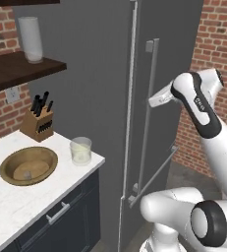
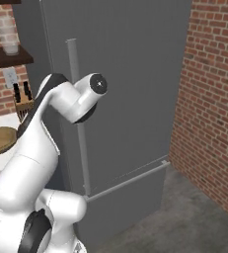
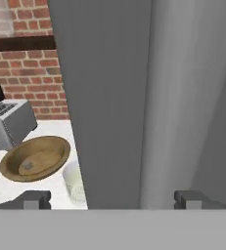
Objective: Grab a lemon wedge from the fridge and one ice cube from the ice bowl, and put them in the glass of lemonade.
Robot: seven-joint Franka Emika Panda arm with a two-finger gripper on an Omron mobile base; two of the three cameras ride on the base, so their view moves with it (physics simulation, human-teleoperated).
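Brown wood marks the ice bowl (image 3: 36,158), low and left of the jaws (image 3: 112,199) in the hand view, with the ice cube (image 3: 28,166) a pale speck on its floor. Just right of it, still left of the jaws, stands the glass (image 3: 74,182), partly cut off by the fridge's (image 3: 104,97) edge. Both sit on the white desk (image 3: 7,188). Straight ahead of the jaws is the closed grey door, and its bar handle (image 3: 180,97) runs upright between the two fingertips (image 3: 36,199), a little toward the right one. The jaws stand fully spread and hold nothing.

By my reading, the first step is in hand: opening the fridge to reach the lemon wedge, which must lie behind the shut door. The next move calls for easing forward until the bar sits between the fingers, closing on it, then pulling the door outward along its arc.

From the left base view come a knife block (image 1: 38,123) and a shelf (image 1: 21,69) above the desk, plus the lower drawer bar. From the right base view comes the brick wall (image 2: 209,99) to the right of the fridge. From the hand view alone comes a toaster (image 3: 7,124), far left.
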